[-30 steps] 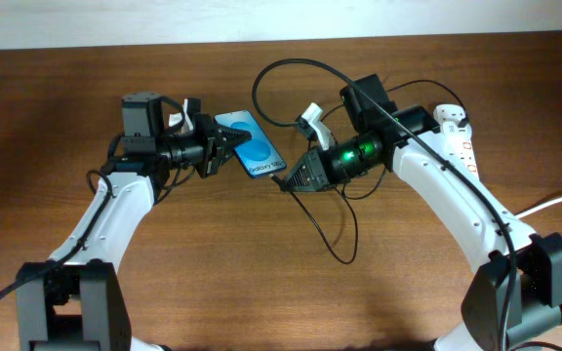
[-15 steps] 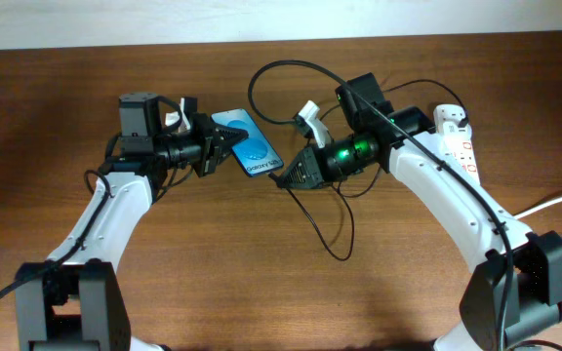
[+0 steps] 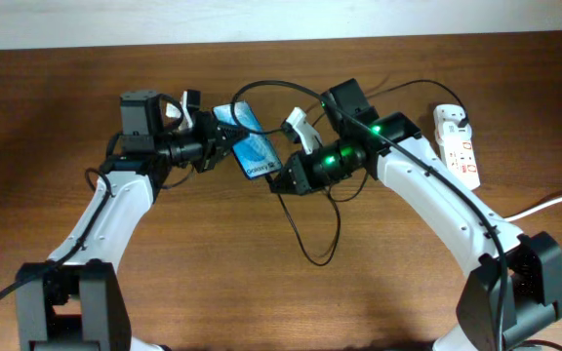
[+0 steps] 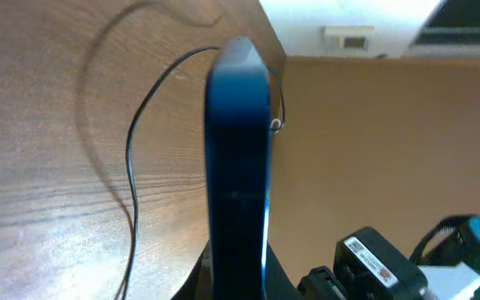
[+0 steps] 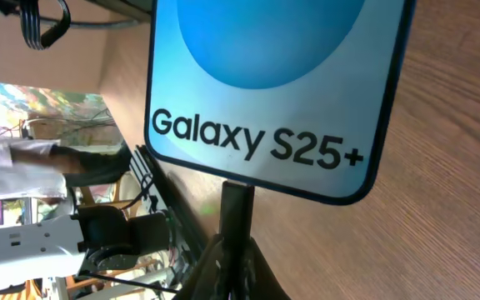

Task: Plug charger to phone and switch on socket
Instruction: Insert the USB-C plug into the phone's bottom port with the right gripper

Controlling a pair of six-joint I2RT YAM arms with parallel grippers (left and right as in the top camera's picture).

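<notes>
Surface: a brown wooden table [image 3: 213, 292] is seen, with a pale wall behind it.
Phone: the phone [image 3: 252, 151] is held at the table's middle rear, tilted on its long edge; "Galaxy S25+" is read on the blue screen [image 5: 265, 92].
Left gripper: the left gripper [image 3: 224, 146] is closed on the phone's upper end, which is seen edge-on [image 4: 238, 167] from the left wrist.
Right gripper: the right gripper [image 3: 279, 180] is clamped on the charger's tip [image 5: 236, 208], which is pressed against the phone's bottom edge; whether it is seated cannot be told.
Charger: the charger [image 3: 310, 244] is looped across the table below the right gripper.
Socket: the socket [image 3: 457, 146] lies well apart at the right rear, with its white cord [image 3: 554, 200] led off right.
</notes>
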